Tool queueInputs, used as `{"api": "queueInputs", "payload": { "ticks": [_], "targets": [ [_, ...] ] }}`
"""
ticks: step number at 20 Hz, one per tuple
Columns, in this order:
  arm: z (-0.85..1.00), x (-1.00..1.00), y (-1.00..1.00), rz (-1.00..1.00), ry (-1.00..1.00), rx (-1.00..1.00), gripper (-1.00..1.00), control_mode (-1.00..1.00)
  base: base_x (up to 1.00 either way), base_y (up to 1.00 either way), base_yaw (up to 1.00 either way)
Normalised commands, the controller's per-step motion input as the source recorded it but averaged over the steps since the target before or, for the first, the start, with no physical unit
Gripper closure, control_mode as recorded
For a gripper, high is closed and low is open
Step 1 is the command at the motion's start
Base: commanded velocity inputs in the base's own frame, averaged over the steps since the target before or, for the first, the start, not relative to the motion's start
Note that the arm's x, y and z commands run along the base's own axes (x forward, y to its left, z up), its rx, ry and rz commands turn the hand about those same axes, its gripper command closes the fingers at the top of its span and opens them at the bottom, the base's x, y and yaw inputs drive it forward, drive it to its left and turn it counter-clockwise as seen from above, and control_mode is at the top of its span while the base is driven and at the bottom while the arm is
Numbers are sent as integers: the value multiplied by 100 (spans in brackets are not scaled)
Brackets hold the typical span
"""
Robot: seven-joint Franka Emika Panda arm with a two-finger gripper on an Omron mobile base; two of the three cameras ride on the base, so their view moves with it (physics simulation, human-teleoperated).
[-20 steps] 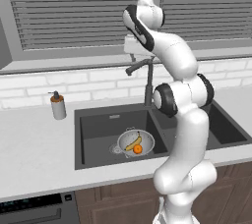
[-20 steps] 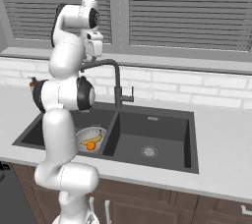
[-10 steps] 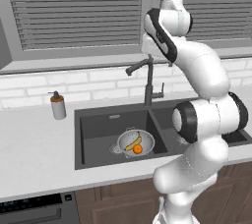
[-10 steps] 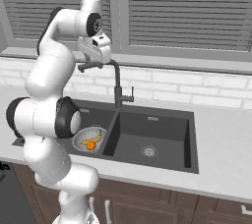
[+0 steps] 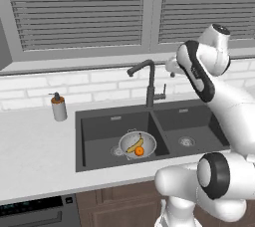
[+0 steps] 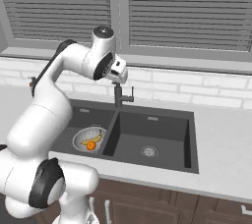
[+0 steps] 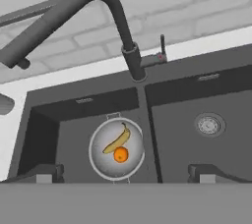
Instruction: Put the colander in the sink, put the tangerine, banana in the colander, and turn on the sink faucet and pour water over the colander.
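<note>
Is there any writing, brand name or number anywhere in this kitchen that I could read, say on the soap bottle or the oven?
None can be read.
Soap pump bottle: plain, no label.
Oven front below the counter: small marks on its panel, too small and blurred to read.
Sink faucet, sink, colander, banana and tangerine: no text or signs.
</note>
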Motion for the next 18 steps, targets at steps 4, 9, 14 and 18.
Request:
{"api": "queueInputs", "payload": {
  "ticks": [4,9,14,18],
  "targets": [
    [-7,0,-46,58,-16,0,-100,-100,0,0,0],
    [-14,20,-36,73,-21,0,-100,-100,0,0,0],
    [-28,61,-27,44,-8,0,-100,-100,0,0,0],
    [-31,6,-13,24,-40,-4,-100,-100,0,0,0]
  ]
}}
